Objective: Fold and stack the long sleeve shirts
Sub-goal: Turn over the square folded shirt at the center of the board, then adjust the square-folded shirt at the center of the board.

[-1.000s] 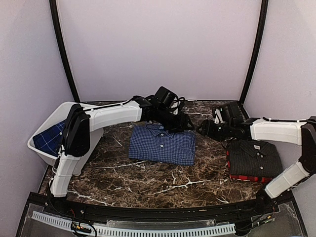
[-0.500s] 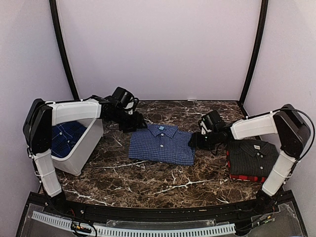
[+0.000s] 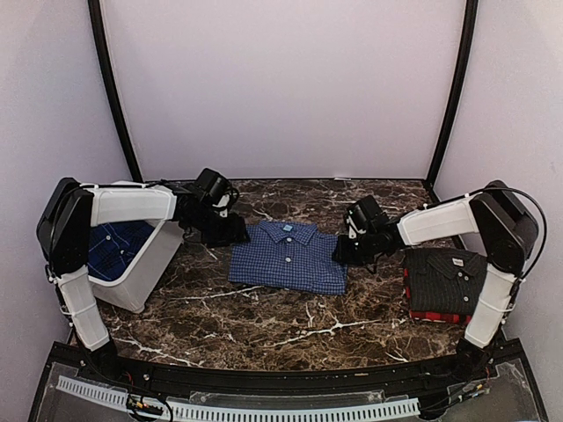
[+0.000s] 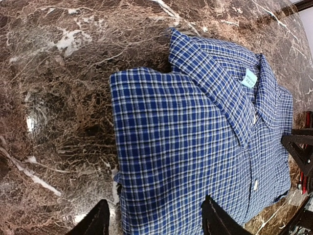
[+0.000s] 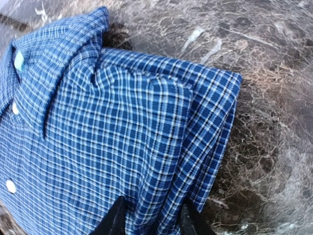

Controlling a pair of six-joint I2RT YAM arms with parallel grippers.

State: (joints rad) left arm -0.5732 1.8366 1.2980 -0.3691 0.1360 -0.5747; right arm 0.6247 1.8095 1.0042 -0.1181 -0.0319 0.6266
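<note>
The right fingers (image 5: pixel 117 220) stand narrow, with the folded right edge of the blue-and-white checked shirt (image 5: pixel 122 122) pinched between them. The left fingers (image 4: pixel 100 221) stand wide over the shirt's left edge, one over the cloth and one over the marble desk (image 3: pixel 290 325). The shirt lies folded at the desk's middle. At the right, a black pinstripe shirt (image 3: pixel 450 274) lies on a red-and-black plaid shirt (image 3: pixel 440 316).
</note>
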